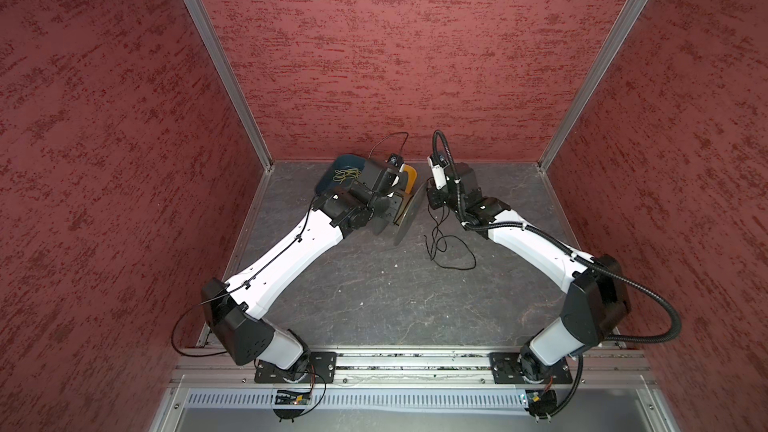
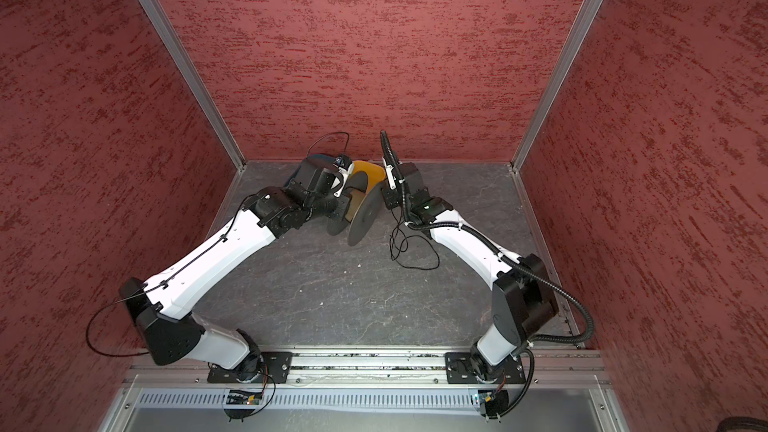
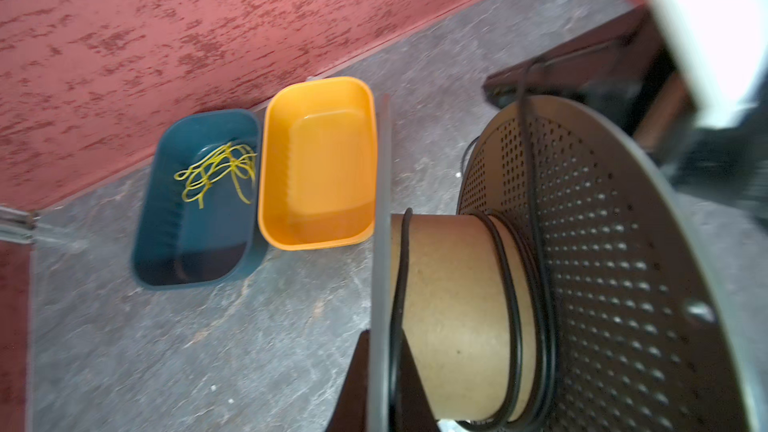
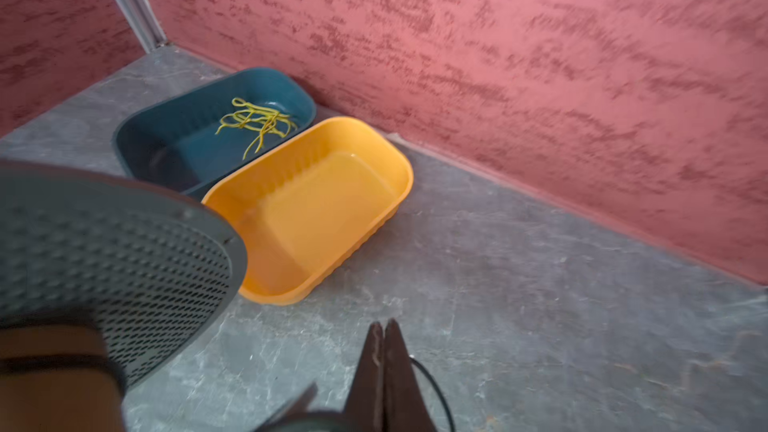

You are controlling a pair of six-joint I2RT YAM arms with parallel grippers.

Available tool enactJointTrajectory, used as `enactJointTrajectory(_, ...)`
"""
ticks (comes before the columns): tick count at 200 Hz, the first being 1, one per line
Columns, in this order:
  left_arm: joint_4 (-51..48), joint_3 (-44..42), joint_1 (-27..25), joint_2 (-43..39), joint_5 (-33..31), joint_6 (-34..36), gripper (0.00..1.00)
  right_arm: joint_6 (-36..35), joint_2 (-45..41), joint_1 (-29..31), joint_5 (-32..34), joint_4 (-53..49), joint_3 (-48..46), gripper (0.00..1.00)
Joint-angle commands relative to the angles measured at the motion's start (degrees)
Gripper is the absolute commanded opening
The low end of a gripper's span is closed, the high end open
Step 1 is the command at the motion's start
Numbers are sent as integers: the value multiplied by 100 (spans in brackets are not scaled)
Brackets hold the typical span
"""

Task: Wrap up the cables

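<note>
**Spool in one claw, cable in the other**

The left gripper is clamped onto the thin rim of one flange of the spool, with a finger on each side of it. The spool is tipped so its flanges stand on edge and the cardboard core lies roughly level. Whether the lower rim touches the table can't be made out.

The black cable has a few turns round the core. Most are bunched up against the perforated flange, with one stray loop next to the gripped flange. From the core it runs up the inner face of the perforated flange and over its rim.

The right gripper has its fingers pressed tight together, and the cable comes out right beside them. It looks pinched, though the exact contact spot is hidden. In both top views the rest of the cable hangs down from that gripper and lies in loose loops on the table, just right of the spool.

Behind the spool, against the back wall, the blue bin and the orange bin sit side by side, touching. Some yellow-green strands lie tangled in the blue one.
</note>
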Motion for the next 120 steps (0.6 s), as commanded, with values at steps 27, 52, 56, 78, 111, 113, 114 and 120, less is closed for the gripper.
enactJointTrajectory(27, 280, 449, 367, -539, 1331, -532, 0, 656, 93, -613, -2093, 1274, -912, 8)
enactJointTrajectory(52, 469, 528, 588, -607, 1735, -770, 0, 843, 96, -642, -2923, 1989, -1403, 15)
enactJointTrajectory(56, 474, 549, 621, -607, 1793, -819, 0, 875, 95, -646, -3004, 2084, -1469, 17)
enactJointTrajectory(78, 517, 676, 734, -585, 1859, -951, 0, 1067, 12, -646, -3253, 2586, -1844, 20)
enactJointTrajectory(111, 662, 766, 815, -545, 1565, -1183, 0, 1431, -183, -647, -3761, 3305, -2394, 24)
enactJointTrajectory(113, 684, 764, 833, -546, 1540, -1202, 0, 1459, -188, -646, -3808, 3356, -2430, 25)
enactJointTrajectory(114, 694, 765, 842, -548, 1539, -1214, 0, 1472, -193, -642, -3829, 3387, -2454, 25)
enactJointTrajectory(120, 747, 751, 892, -565, 1521, -1282, 0, 1546, -235, -646, -3959, 3537, -2572, 27)
